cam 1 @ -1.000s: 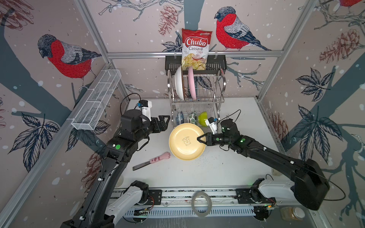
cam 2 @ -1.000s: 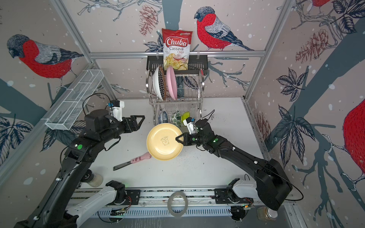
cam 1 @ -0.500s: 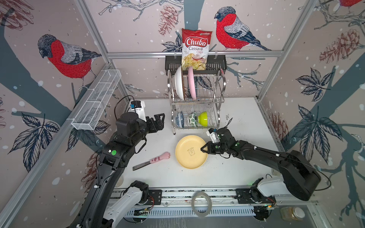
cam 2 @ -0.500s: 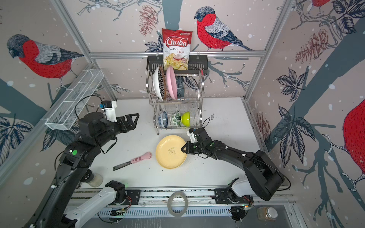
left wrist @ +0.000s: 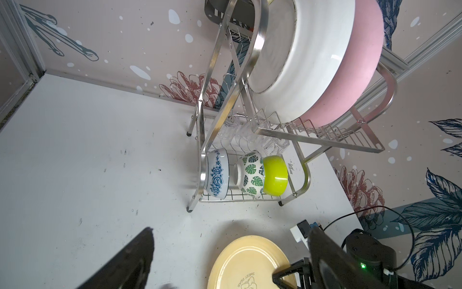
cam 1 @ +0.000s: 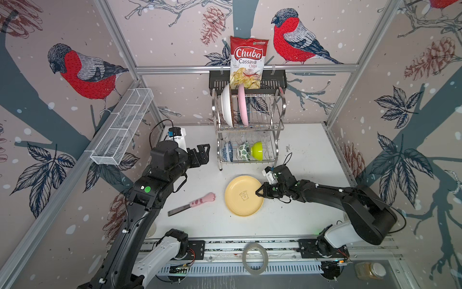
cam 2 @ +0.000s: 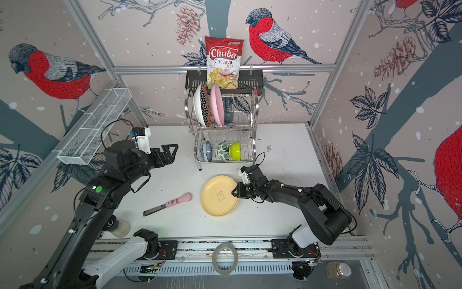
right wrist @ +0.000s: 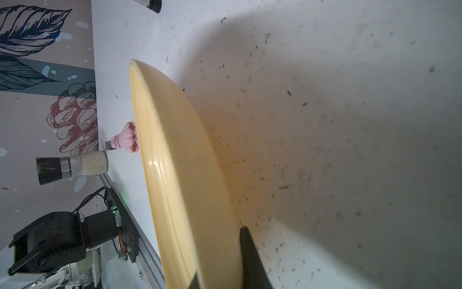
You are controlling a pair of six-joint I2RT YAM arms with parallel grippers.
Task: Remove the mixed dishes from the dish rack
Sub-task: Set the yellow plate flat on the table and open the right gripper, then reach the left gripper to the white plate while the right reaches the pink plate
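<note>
The rack (cam 1: 260, 129), upper centre in both top views, holds white plate (cam 1: 226, 105), patterned plate (cam 2: 205, 105) and pink plate (cam 1: 242, 105) on top; blue bowl (cam 1: 228, 151), leaf bowl (cam 1: 243, 151) and lime bowl (cam 1: 257, 151) fill its bottom tier (glasses (left wrist: 226, 130) behind them). Below it the right gripper (cam 1: 258, 193) pinches the yellow plate (cam 1: 241, 196) by its rim. The left gripper (cam 1: 206, 154), left of the rack, gapes empty.

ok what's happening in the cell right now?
Mid-unload. The right hand is clamped on the rim of a yellow plate, low over the table in front of the dish rack; whether the plate is fully set down is unclear. The left hand is open and empty, left of the rack. The rack holds a white plate, patterned plate and pink plate on top, bowls and clear glasses below.
</note>
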